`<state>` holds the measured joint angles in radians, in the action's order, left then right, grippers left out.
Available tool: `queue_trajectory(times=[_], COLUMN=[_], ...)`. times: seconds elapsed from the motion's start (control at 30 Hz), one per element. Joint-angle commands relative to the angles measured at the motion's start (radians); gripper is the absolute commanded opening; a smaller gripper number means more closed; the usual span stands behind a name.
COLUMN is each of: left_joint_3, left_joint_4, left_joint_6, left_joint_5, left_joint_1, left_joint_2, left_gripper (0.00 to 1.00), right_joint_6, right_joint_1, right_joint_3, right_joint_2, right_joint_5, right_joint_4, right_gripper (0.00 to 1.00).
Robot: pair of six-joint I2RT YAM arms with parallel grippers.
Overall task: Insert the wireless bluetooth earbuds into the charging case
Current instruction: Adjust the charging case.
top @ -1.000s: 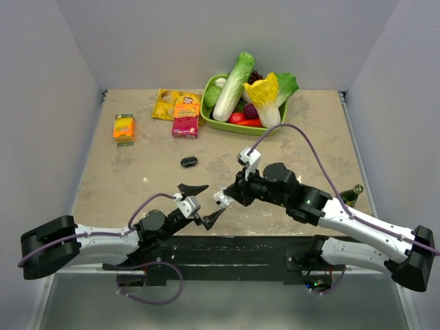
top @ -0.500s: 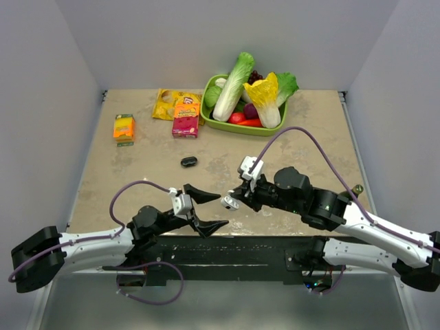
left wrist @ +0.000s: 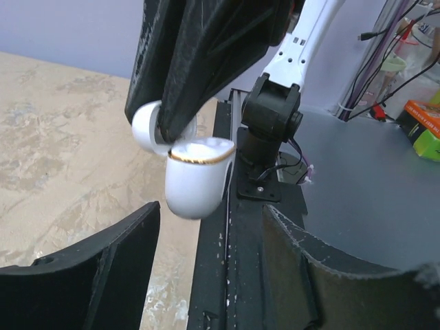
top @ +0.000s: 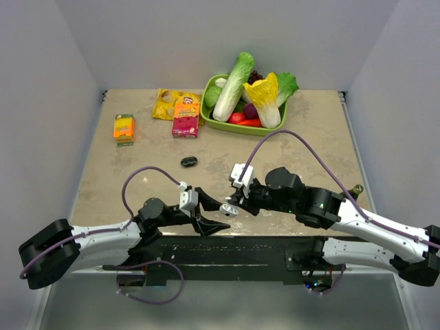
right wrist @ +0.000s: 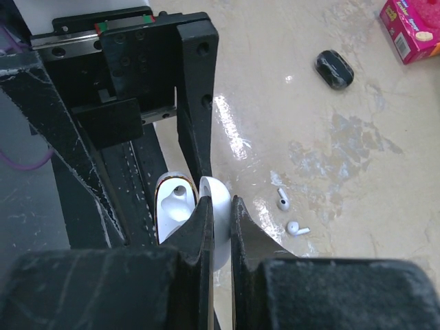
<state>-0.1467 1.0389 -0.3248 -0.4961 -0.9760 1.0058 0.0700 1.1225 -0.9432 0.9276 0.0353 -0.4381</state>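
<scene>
Compared with one second before, both arms had drawn together near the front edge of the table (top: pixel 137 172). The left arm had reached more to its right, and the right arm had brought the charging case (left wrist: pixel 198 180) down toward it.

The right gripper (right wrist: pixel 218 210) was clenched on the case, its two fingers pinching the lid (left wrist: pixel 147 126). The body hung open in the air, just above the spread jaws of the left gripper (left wrist: pixel 212 220), which grasped nothing. I judge that the case was held by the lid so that the body stayed free for the other arm to take. The left jaws were wide so that the body could pass between them.

The earbuds (right wrist: pixel 282 199) were not yet in the case. They lay on the table close together, a little beyond the right gripper, and nothing touched them.

By count there was one case, with one empty cavity visible in the right wrist view, two earbuds, and one small black object (right wrist: pixel 334 69) farther away on the table.
</scene>
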Motion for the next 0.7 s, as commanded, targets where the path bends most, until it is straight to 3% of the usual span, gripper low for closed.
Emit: queue_trajectory(times=[0.0,0.43,0.67], left_joint_3=[-0.054,-0.060,-0.062], left_joint_4=[0.092,0.085,0.089], left_joint_6=[-0.023,-0.003,-0.008], left_joint_5=[-0.036,-0.027,-0.030], left_joint_1=[0.008,0.010,0.010], left_joint_2=[0.019,0.022,0.028], left_gripper=[0.64,0.47,0.53], right_joint_6=[0.017,-0.009,-0.006], right_joint_1=[0.013,0.013,0.013], right_joint_3=[-0.012,0.006,0.001], right_joint_2=[0.007,0.010,0.020], right_joint_5=[0.043,0.051,0.060], right_joint_4=[0.013,0.044,0.036], right_gripper=[0.00,0.00,0.00])
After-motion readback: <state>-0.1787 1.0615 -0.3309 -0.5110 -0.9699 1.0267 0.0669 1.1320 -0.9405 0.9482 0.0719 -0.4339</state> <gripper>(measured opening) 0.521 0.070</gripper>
